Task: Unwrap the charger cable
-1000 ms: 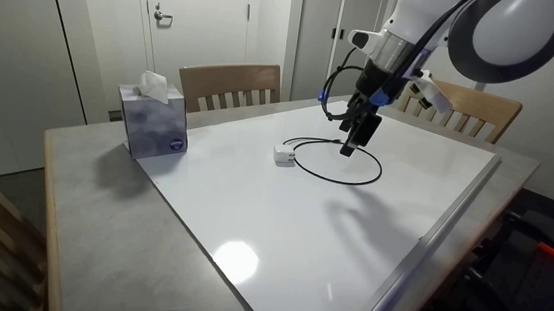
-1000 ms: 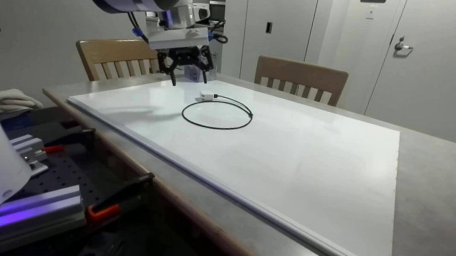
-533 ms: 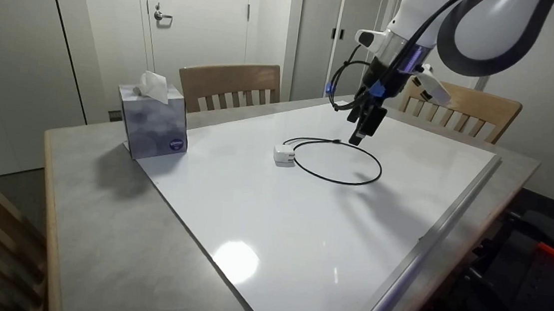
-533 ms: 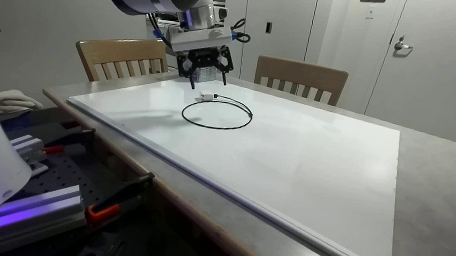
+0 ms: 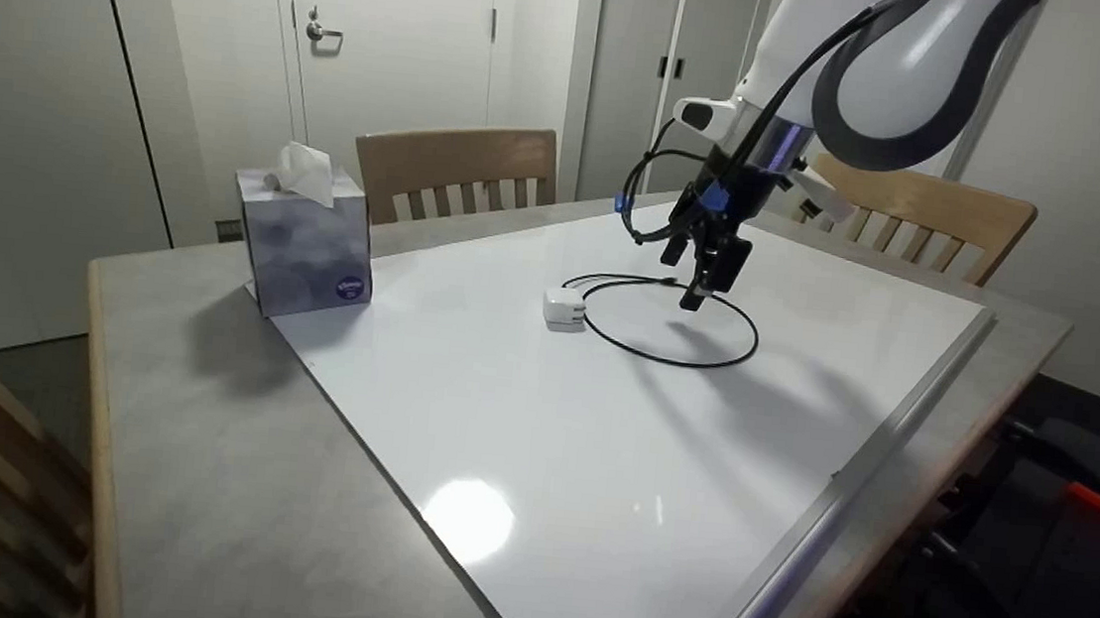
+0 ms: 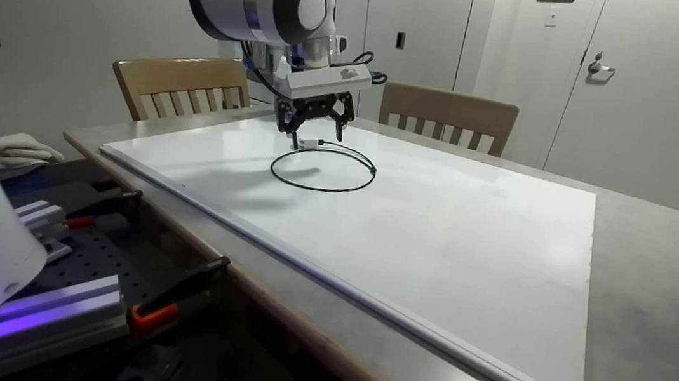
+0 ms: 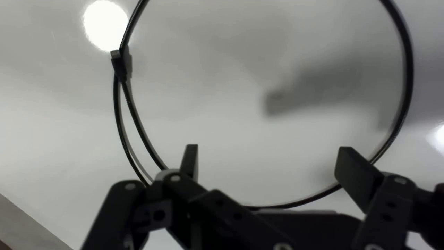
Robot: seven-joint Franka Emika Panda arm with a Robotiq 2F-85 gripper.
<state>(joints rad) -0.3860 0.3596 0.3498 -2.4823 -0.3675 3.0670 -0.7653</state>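
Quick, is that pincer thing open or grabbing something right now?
Pincer: open, holding nothing; the black cord lies below it.

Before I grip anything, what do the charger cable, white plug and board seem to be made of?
Charger cable: low-sheen black, maybe a woven sleeve, maybe rubbery plastic; the wrist view shows fine texture in places. White plug: likely hard moulded plastic, smooth, from its even colour and boxy form. Board: glossy white coating, from the bright round glare on it; its core doesn't show.
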